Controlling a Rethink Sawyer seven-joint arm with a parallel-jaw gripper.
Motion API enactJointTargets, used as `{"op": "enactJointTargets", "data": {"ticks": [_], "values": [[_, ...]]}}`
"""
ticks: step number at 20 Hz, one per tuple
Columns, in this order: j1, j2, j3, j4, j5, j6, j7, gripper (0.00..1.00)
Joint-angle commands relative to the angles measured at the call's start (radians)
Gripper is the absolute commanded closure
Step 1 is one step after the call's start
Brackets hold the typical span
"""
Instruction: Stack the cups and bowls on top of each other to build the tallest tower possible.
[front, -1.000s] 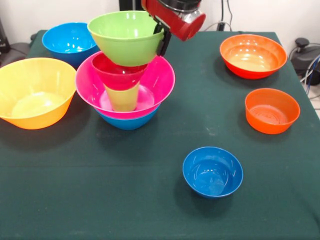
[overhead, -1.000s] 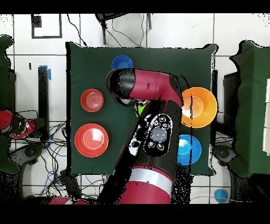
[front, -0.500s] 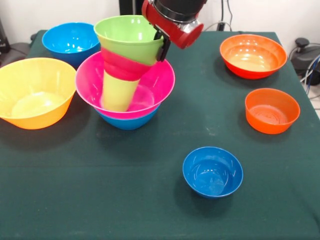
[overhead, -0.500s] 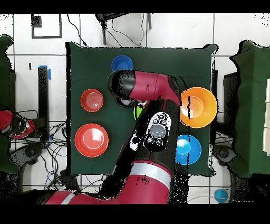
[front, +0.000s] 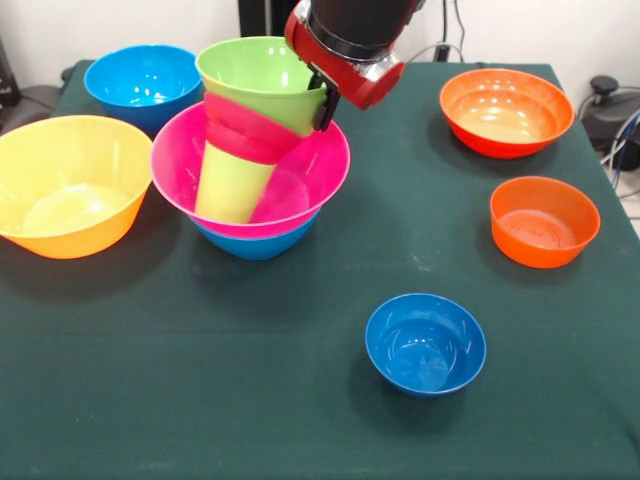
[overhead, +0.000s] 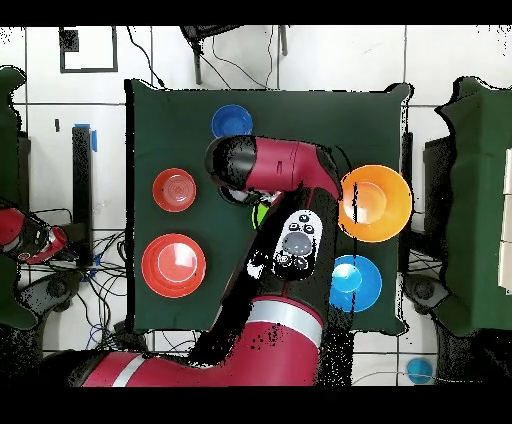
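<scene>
The tower stands left of the table's middle: a medium blue bowl (front: 255, 243) at the bottom with a large pink bowl (front: 312, 172) nested in it. Inside the pink bowl the lime cup (front: 228, 182) leans, its top tipped to the right. A small crimson bowl (front: 250, 132) sits on the cup and a green bowl (front: 262, 78) on top, both tilted with it. My gripper (front: 325, 100) is shut on the green bowl's right rim. From overhead the arm hides the tower, except for a sliver of green (overhead: 261, 212).
A large yellow-orange bowl (front: 70, 185) stands at the left and a blue bowl (front: 143, 82) behind it. Two red-orange bowls (front: 506, 110) (front: 544, 220) are at the right. A small blue bowl (front: 425, 343) sits near the front.
The cup, crimson bowl and green bowl went from upright to leaning, the cup's base sliding left in the pink bowl. The gripper stayed on the green bowl's rim and dropped slightly.
</scene>
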Motion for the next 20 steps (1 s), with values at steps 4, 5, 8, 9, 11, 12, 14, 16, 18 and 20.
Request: {"op": "enactJointTargets", "data": {"ticks": [4, 5, 8, 9, 11, 12, 14, 16, 18, 20], "values": [[0.012, 0.001, 0.077, 0.022, -0.048, 0.056, -0.030, 1.00], [0.012, -0.009, 0.076, 0.024, -0.047, 0.065, -0.033, 1.00], [0.018, -0.030, 0.071, 0.031, -0.048, 0.090, -0.041, 1.00], [0.020, -0.028, 0.065, 0.021, -0.053, 0.103, -0.043, 1.00], [0.028, -0.044, 0.049, 0.012, -0.065, 0.133, -0.048, 1.00], [0.030, -0.052, 0.043, 0.008, -0.068, 0.137, -0.048, 1.00], [0.031, -0.058, 0.034, -0.006, -0.074, 0.147, -0.051, 1.00], [0.030, -0.064, 0.027, -0.020, -0.081, 0.162, -0.058, 1.00], [0.031, -0.064, 0.020, -0.034, -0.088, 0.176, -0.062, 1.00], [0.033, -0.062, 0.014, -0.044, -0.094, 0.183, -0.060, 1.00]]}}
